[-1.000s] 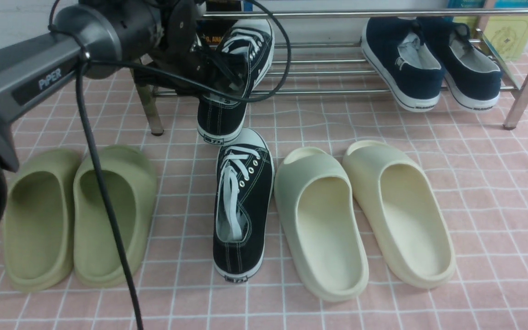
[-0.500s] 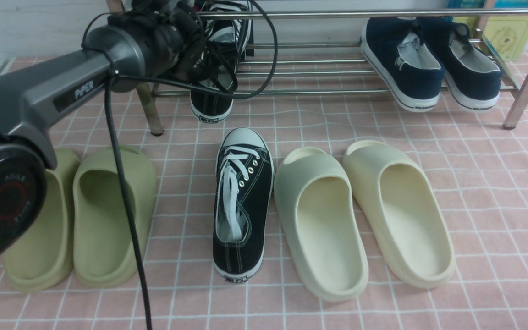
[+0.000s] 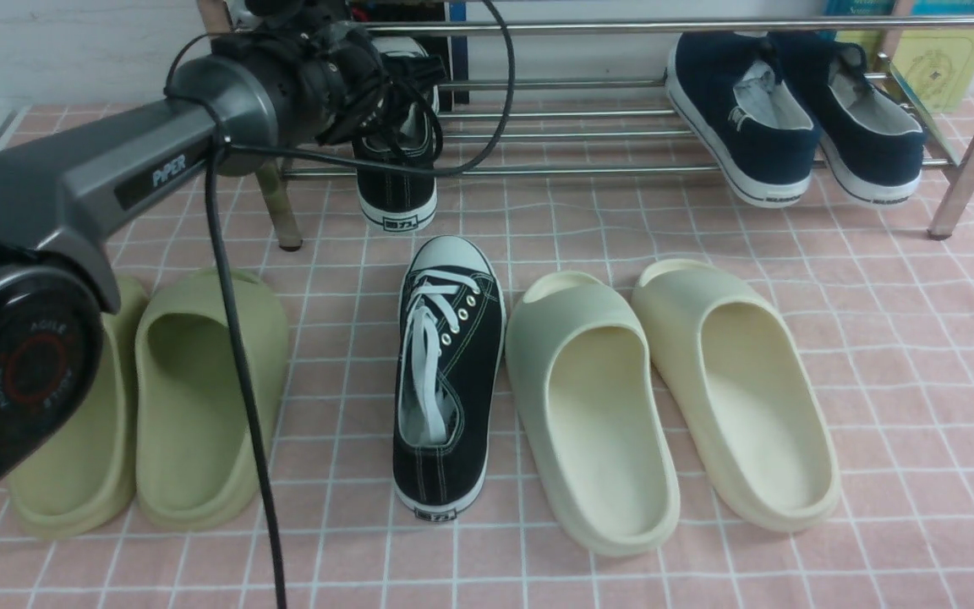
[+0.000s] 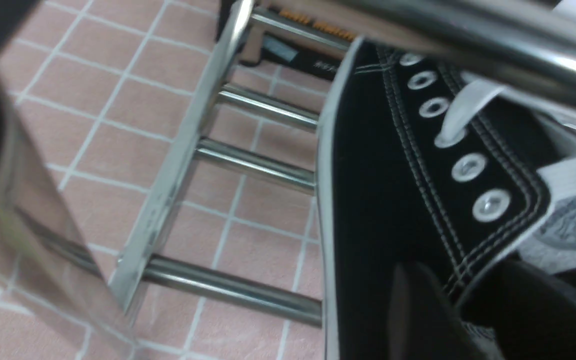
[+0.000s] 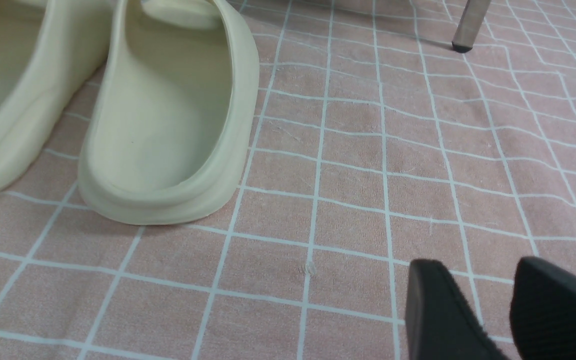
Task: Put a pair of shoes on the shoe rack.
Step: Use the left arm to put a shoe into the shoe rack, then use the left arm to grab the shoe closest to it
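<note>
One black sneaker (image 3: 446,372) with white laces lies on the pink cloth in the middle, toe toward the shoe rack (image 3: 622,169). My left gripper (image 3: 398,110) is opening at the side wall of the other black sneaker (image 3: 396,190). That sneaker lies on the rack's lower bars at the left end, its heel over the front bar. In the left wrist view my gripper (image 4: 460,300) opens at the sneaker (image 4: 378,190) beside the eyelets, over the rack's bars (image 4: 258,165). My right gripper (image 5: 488,305) is open and empty above the cloth, out of the front view.
Two navy slip-ons (image 3: 741,118) lean on the rack's right end. Olive slides (image 3: 199,397) lie at the front left. Cream slides (image 3: 588,406) lie right of the floor sneaker, and one (image 5: 168,115) shows near my right gripper. A rack leg (image 3: 973,144) stands at the right.
My left arm has carried the other sneaker back and left, from hanging above the floor sneaker to lying on the rack's lower bars. The floor sneaker has not moved.
</note>
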`<action>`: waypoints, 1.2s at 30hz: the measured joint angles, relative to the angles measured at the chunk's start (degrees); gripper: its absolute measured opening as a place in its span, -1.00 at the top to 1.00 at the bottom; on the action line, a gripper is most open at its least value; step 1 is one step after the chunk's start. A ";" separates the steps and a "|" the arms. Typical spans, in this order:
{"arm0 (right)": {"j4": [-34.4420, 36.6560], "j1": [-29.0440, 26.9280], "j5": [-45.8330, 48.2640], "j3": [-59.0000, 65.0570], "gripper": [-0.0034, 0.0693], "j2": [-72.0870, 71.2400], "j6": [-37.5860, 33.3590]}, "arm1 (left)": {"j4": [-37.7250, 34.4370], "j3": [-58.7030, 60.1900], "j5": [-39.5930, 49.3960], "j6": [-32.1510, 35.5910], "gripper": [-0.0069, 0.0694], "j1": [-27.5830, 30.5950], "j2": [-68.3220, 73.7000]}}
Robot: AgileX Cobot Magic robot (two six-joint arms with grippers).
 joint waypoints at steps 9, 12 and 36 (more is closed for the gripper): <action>0.01 0.00 0.00 0.00 0.25 0.00 0.00 | -1.58 -0.07 10.88 16.27 0.05 -3.63 -5.70; 0.01 0.00 0.00 0.00 0.25 0.00 0.00 | -1.94 -0.06 14.83 24.59 0.25 -6.32 -8.98; 0.01 0.00 0.00 0.00 0.25 0.00 0.00 | -29.83 29.68 14.05 48.85 0.77 -15.49 -43.74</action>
